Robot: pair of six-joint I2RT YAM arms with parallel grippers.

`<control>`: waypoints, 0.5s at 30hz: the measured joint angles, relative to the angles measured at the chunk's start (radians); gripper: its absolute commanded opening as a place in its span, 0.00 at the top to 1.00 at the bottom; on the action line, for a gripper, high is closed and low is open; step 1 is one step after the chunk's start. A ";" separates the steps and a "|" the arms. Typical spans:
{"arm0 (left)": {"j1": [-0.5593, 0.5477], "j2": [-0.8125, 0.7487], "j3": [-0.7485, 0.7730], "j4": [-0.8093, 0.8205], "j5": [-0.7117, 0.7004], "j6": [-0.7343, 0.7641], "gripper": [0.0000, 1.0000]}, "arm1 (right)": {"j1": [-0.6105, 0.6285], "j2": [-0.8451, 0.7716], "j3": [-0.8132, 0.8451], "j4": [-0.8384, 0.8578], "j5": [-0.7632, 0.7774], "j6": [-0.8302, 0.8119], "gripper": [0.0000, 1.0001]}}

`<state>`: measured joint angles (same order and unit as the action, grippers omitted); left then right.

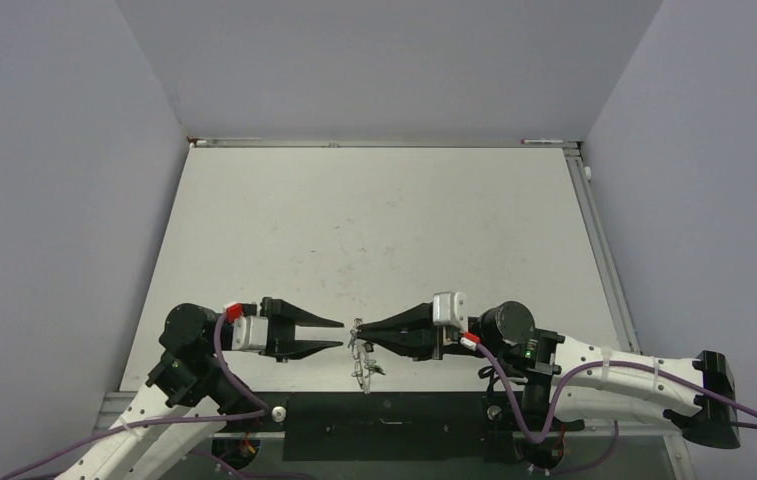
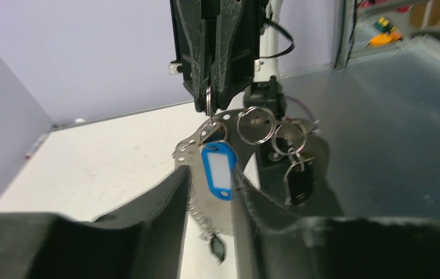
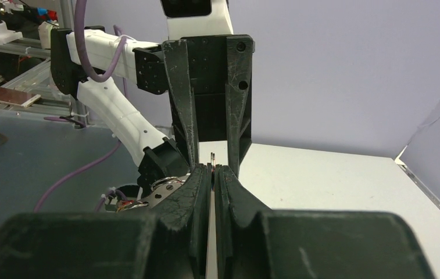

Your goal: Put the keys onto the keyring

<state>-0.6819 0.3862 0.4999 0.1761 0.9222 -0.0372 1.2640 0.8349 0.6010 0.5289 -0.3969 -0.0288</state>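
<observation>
In the left wrist view my right gripper hangs from above, shut on a small silver ring seen edge-on. The whole bunch dangles from that ring: the keyring, a silvery arc with small bits along it, a blue key tag, two split rings and a black fob. My left gripper stands open, its fingers on either side of the blue key tag. From the top view, the left gripper and right gripper meet tip to tip, the bunch hanging below.
The white table stretches away behind the grippers, walled by grey panels on three sides. The bunch hangs over the table's near edge, just above the dark base rail. In the right wrist view the left arm fills the space opposite.
</observation>
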 measured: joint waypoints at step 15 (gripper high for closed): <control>0.000 -0.047 0.000 0.003 -0.026 -0.007 0.52 | 0.000 0.007 0.002 0.006 -0.003 0.010 0.95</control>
<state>-0.6819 0.3393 0.4999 0.1787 0.8963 -0.0441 1.2640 0.8421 0.6025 0.5354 -0.4004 -0.0193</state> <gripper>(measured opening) 0.518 0.062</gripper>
